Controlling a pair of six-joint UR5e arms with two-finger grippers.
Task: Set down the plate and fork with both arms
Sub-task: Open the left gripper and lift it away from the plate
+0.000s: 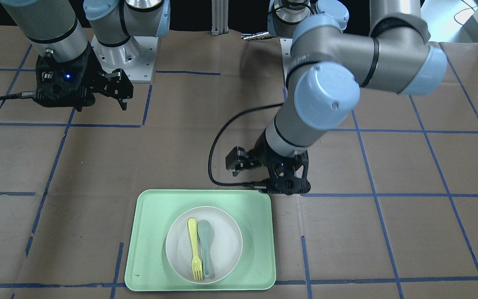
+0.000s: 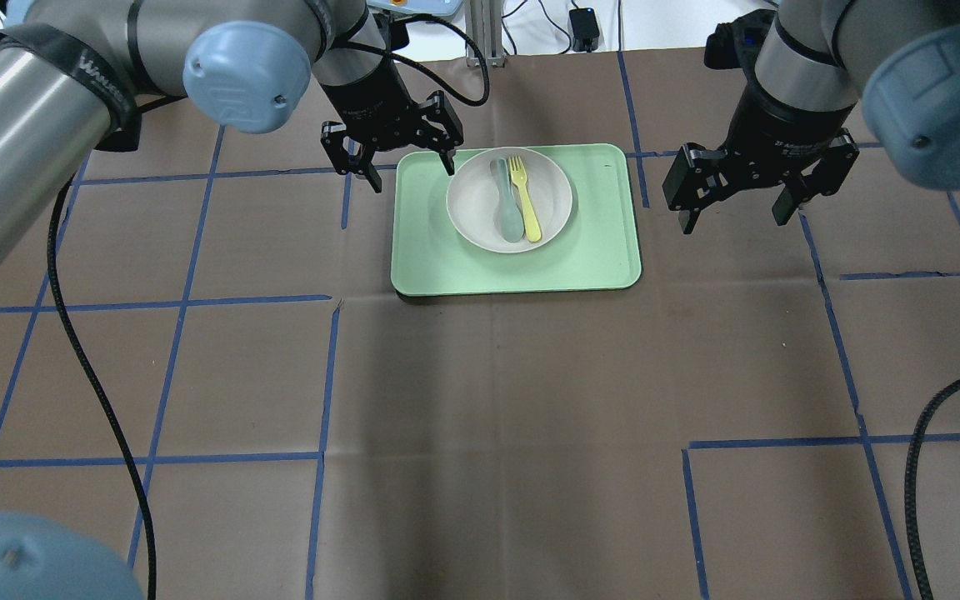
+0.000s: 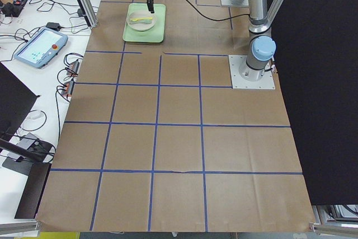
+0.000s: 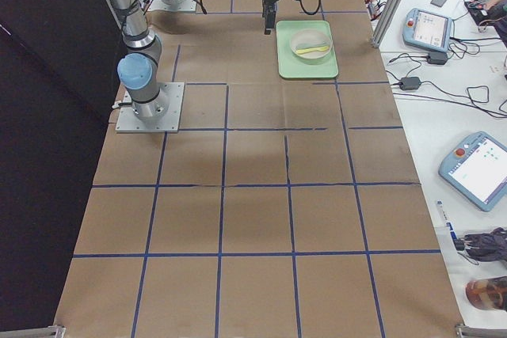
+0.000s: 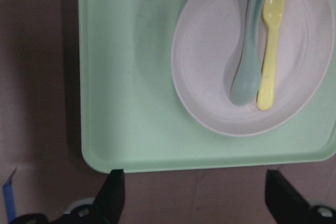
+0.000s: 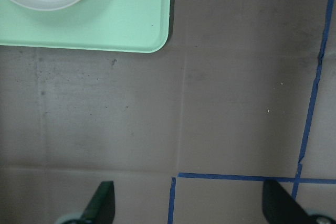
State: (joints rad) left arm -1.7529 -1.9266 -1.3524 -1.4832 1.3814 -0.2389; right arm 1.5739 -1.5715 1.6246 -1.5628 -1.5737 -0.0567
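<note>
At the table's far edge from the robot, in the overhead view, a mint-green tray (image 2: 447, 258) holds the plate (image 2: 476, 217). On the plate the fork (image 2: 523, 198) lies beside a grey-green spoon (image 2: 508, 204), tines pointing away from the robot. The left wrist view shows the tray's edge between the left gripper's (image 2: 390, 158) wide-open, empty fingers. The right gripper (image 2: 737, 198) hangs wide open, empty, right of the tray.

arms (image 2: 47, 92): grey-silver tubes wearing light-blue joint caps | grippers: black, blue LED glowing | cables: black braided, trailing off wrists
</note>
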